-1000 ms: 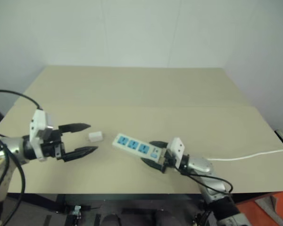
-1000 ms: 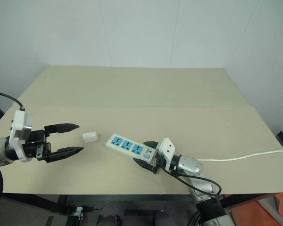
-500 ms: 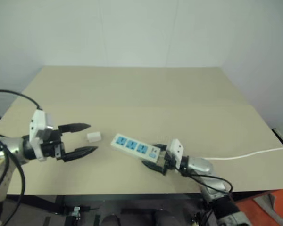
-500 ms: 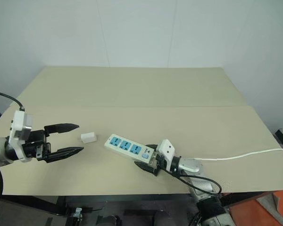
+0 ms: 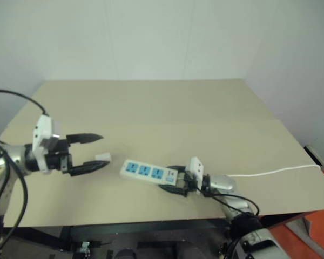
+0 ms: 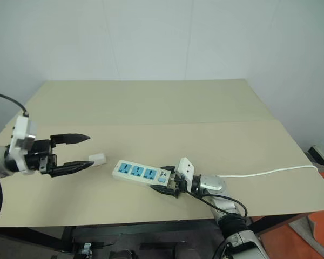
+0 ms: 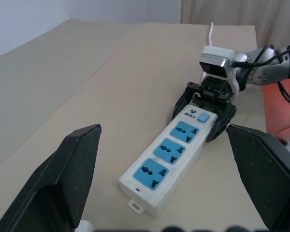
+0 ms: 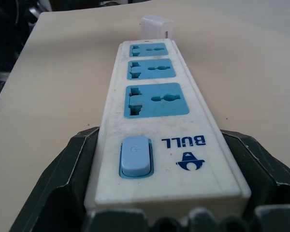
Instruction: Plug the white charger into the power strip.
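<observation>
A wide beige table (image 6: 167, 108) stands against plain pale walls (image 6: 151, 38); a seam crosses the tabletop from side to side, and an orange object (image 6: 321, 216) shows past the table's near right corner.

The power strip (image 6: 137, 172) lies flat near the table's front edge, sockets up. Its long axis runs left to right, angled slightly, the switch end toward the right. A thin white cable (image 6: 270, 172) trails off to the table's right edge.

The right gripper (image 6: 166, 183) has its two black fingers (image 8: 63, 179) set against both long sides of the strip's switch end, grasping it.

The white charger (image 6: 98, 159) sits on the table just beyond the strip's free left end. The left gripper (image 6: 81, 151) points toward it, fingers spread wide; its fingers are still well above the charger, not touching it.
</observation>
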